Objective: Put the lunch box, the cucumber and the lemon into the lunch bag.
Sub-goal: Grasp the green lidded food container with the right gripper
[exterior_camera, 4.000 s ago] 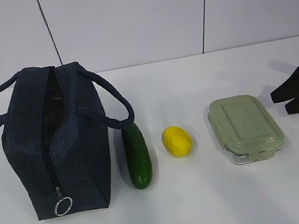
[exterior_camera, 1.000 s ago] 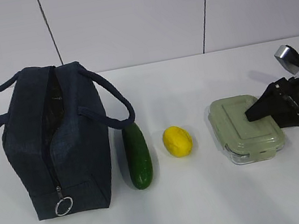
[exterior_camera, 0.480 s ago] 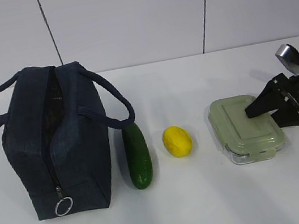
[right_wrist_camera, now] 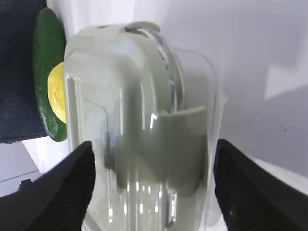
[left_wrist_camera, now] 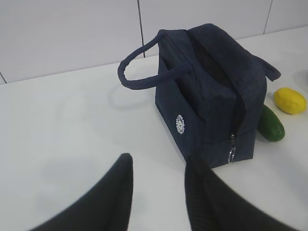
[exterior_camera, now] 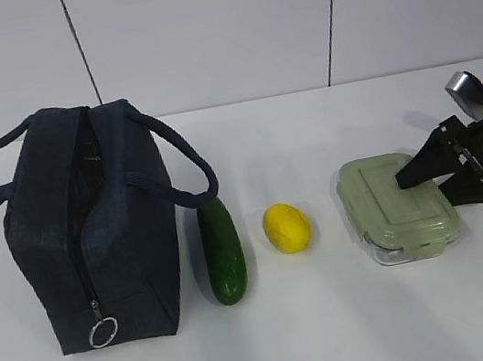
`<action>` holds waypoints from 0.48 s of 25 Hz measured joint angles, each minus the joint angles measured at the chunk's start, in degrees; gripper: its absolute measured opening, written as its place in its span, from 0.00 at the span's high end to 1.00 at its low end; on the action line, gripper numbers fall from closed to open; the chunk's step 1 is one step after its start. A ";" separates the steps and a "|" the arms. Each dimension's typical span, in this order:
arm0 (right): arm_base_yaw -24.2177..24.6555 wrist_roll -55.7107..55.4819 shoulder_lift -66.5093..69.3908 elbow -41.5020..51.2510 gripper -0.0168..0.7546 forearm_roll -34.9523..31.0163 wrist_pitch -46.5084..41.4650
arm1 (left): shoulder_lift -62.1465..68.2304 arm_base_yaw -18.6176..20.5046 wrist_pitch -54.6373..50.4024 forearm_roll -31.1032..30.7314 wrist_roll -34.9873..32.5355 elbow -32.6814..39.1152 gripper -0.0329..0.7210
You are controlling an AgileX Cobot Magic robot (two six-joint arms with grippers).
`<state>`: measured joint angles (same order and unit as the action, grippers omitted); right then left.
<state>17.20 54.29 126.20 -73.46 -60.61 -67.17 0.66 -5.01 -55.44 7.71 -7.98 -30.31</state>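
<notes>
The navy lunch bag (exterior_camera: 93, 233) stands at the left with its zipper open along the top. The dark green cucumber (exterior_camera: 222, 250) lies just right of it, then the yellow lemon (exterior_camera: 286, 227), then the sage-lidded lunch box (exterior_camera: 393, 201). My right gripper (exterior_camera: 421, 186) is open at the box's right end, one finger over the lid and one at the near side. In the right wrist view the lunch box (right_wrist_camera: 139, 96) fills the gap between the fingers (right_wrist_camera: 79, 183). My left gripper (left_wrist_camera: 159, 159) hangs open over bare table, left of the lunch bag (left_wrist_camera: 211, 96).
The bag's two loop handles (exterior_camera: 177, 154) stick out to either side, one arching over the cucumber's far end. A metal ring pull (exterior_camera: 102, 333) hangs at the bag's near bottom corner. A white wall stands behind the white table (exterior_camera: 341, 331).
The right gripper came in from the table's right edge to the lunch box's right end, coming down slightly. Its jaws stayed equally wide. Nothing else moved.
</notes>
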 joint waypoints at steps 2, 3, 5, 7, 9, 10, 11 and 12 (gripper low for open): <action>0.00 -0.03 0.00 0.00 0.26 0.00 0.00 | 0.00 0.00 0.00 0.00 0.00 0.00 0.61; 0.00 -0.03 0.00 0.00 0.26 0.00 0.00 | 0.00 0.00 0.00 0.00 0.00 0.00 0.61; 0.00 -0.12 0.00 0.00 0.26 0.00 0.00 | 0.00 0.00 0.00 0.00 0.00 0.00 0.61; 0.00 -0.12 0.00 0.00 0.26 0.00 0.00 | 0.00 0.00 0.00 0.00 0.00 0.00 0.61; 0.00 -0.12 0.00 0.00 0.26 0.00 0.00 | 0.00 0.00 0.00 0.00 0.00 0.00 0.61; 0.00 -0.12 0.00 0.00 0.26 0.00 0.00 | 0.00 0.00 0.00 0.00 0.00 0.00 0.61; 0.00 -0.12 0.00 0.00 0.26 0.00 0.00 | 0.00 0.00 0.00 0.00 0.00 0.00 0.61; 0.00 -0.12 0.00 0.00 0.26 0.00 0.00 | 0.00 0.00 0.00 0.00 0.00 0.00 0.61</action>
<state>17.20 54.17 126.20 -73.46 -60.61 -67.17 0.66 -5.01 -55.44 7.71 -7.98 -30.31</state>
